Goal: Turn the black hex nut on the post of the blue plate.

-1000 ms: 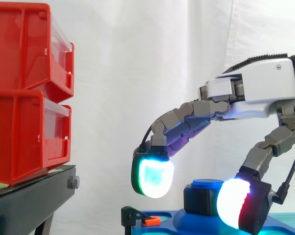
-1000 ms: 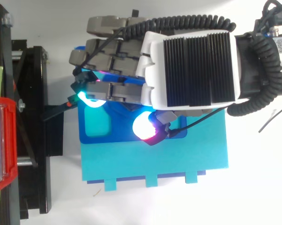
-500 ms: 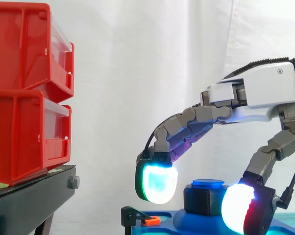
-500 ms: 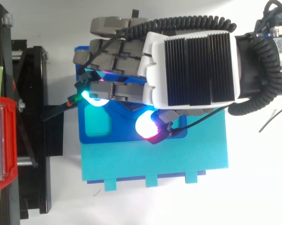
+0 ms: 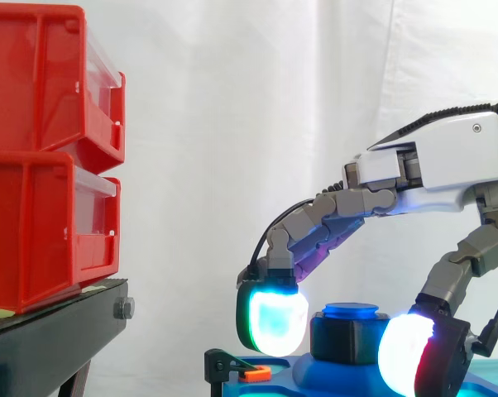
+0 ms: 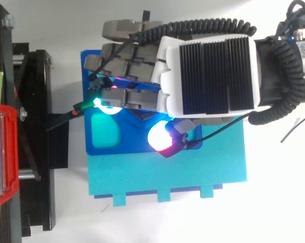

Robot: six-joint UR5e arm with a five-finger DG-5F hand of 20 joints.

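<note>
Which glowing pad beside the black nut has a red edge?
The thumb's pad, right of the black nut in the side view: white, red-edged. The other pad glows cyan, green-edged.

This is a robotics lab or test cell, not a home or a shop. A plain white curtain closes off the whole background. Stacked red bins with clear fronts, the kind used for small parts, sit on a bolted black stand. A robot hand with a finned housing hangs over a blue plate. That plate sits on a teal base, which lies on a bare white bench.
</note>
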